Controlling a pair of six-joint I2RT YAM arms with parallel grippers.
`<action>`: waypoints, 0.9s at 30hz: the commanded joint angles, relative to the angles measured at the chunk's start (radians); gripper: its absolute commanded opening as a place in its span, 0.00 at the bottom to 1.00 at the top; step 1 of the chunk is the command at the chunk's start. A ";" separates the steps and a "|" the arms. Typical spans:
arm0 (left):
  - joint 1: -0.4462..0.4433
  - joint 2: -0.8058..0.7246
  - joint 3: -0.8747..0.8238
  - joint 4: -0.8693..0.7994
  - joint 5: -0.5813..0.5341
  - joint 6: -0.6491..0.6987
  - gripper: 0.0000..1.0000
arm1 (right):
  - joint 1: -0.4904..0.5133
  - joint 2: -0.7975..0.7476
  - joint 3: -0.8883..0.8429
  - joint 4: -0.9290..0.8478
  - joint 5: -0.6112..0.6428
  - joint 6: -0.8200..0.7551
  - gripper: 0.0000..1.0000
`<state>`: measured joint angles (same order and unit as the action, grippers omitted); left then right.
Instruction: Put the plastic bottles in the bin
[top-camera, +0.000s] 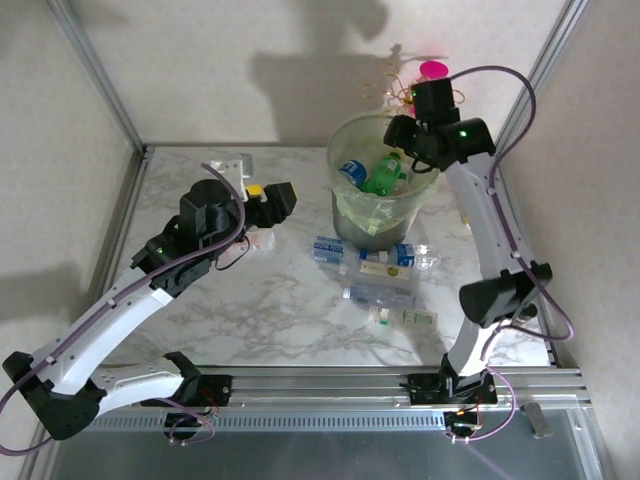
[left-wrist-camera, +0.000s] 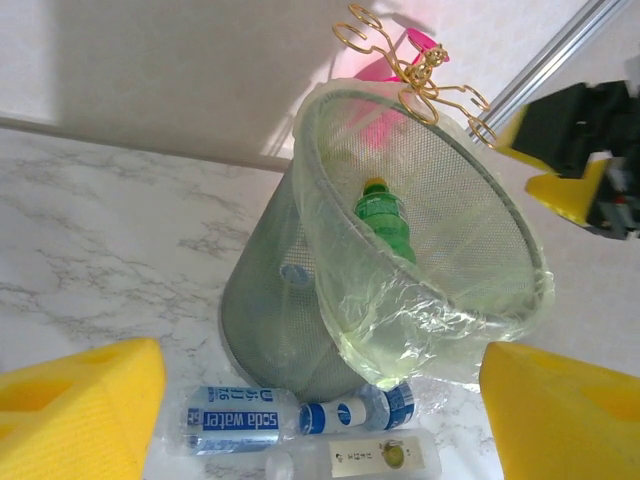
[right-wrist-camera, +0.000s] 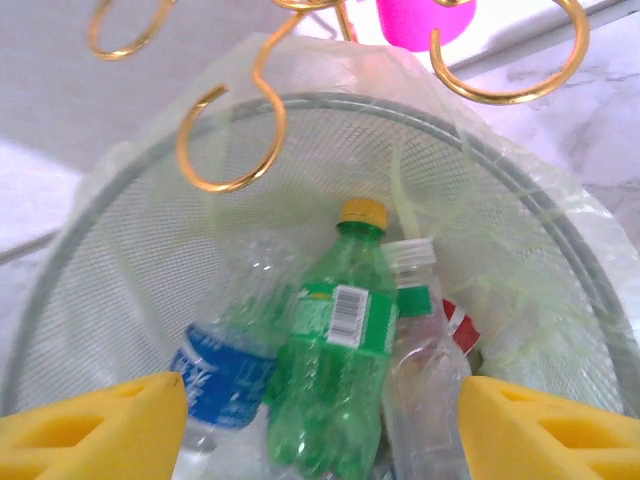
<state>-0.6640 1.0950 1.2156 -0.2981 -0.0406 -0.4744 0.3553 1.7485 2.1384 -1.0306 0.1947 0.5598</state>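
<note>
The bin (top-camera: 343, 205), a mesh bucket lined with a yellowish-green bag, stands at the back middle of the table. Inside it lie a green bottle (right-wrist-camera: 335, 370), a blue-labelled clear bottle (right-wrist-camera: 225, 375) and a clear bottle with a white cap (right-wrist-camera: 425, 350). My right gripper (top-camera: 408, 150) hangs open over the bin's right rim, its yellow pads (right-wrist-camera: 90, 430) either side of the bottles below. My left gripper (top-camera: 272, 200) is open, left of the bin and facing it. Before the bin lie a soda water bottle (left-wrist-camera: 225, 420), a blue-and-white labelled bottle (left-wrist-camera: 355, 410) and a clear bottle (left-wrist-camera: 365, 458).
A pink-and-gold ornament (top-camera: 425, 75) stands right behind the bin, its gold hooks (right-wrist-camera: 230, 120) reaching over the rim. Two more clear bottles (top-camera: 380, 295) (top-camera: 405, 318) lie nearer the front. Metal frame posts (top-camera: 100, 75) rise at the back corners.
</note>
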 joint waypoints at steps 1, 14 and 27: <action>0.006 0.023 0.027 0.049 0.035 -0.004 0.81 | 0.010 -0.149 -0.110 0.113 -0.099 -0.052 0.69; 0.020 0.083 -0.007 0.134 0.015 -0.090 0.81 | 0.009 -0.669 -0.632 0.137 -0.189 0.051 0.62; 0.026 0.058 -0.058 0.107 -0.017 -0.139 0.81 | 0.010 -0.807 -1.050 -0.094 -0.353 0.181 0.64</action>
<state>-0.6460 1.1797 1.1759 -0.1978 -0.0273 -0.5915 0.3607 0.9249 1.1561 -1.0443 -0.0834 0.7036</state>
